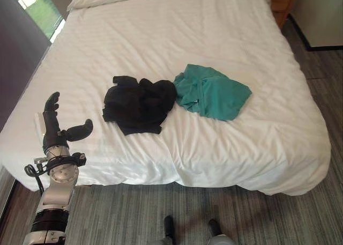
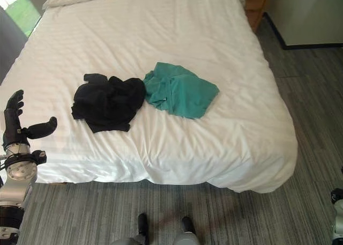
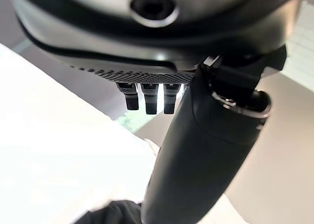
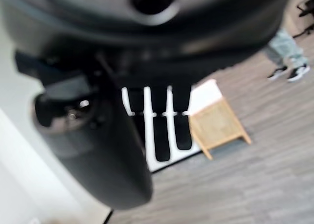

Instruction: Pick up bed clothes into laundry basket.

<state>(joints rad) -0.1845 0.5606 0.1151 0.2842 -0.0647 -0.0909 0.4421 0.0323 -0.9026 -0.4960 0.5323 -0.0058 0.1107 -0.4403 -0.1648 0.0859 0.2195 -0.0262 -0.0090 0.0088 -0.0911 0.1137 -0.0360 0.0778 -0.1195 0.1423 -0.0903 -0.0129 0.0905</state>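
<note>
1. The step in hand looks like the very start, the approach to the first garment. Nothing has been gathered: a crumpled black garment (image 1: 138, 104) and a teal garment (image 1: 210, 91) both lie on the white bed (image 1: 161, 36), touching each other, the teal one on the black one's right.
2. The left hand (image 1: 53, 128) is raised over the bed's near left corner, well apart from the black garment. Its fingers are straight and its thumb is spread, and it holds nothing.
3. The right hand (image 4: 162, 121) shows in its own wrist view, fingers curled and empty, over grey plank floor. A wooden-framed laundry basket (image 4: 216, 121) stands on the floor past its fingers.
4. A person's shoes (image 4: 287, 73) show beyond the basket.
5. The next move probably calls for reaching the right hand across the bed to the teal garment, the nearer of the two, then closing round a good bunch of cloth.
</note>
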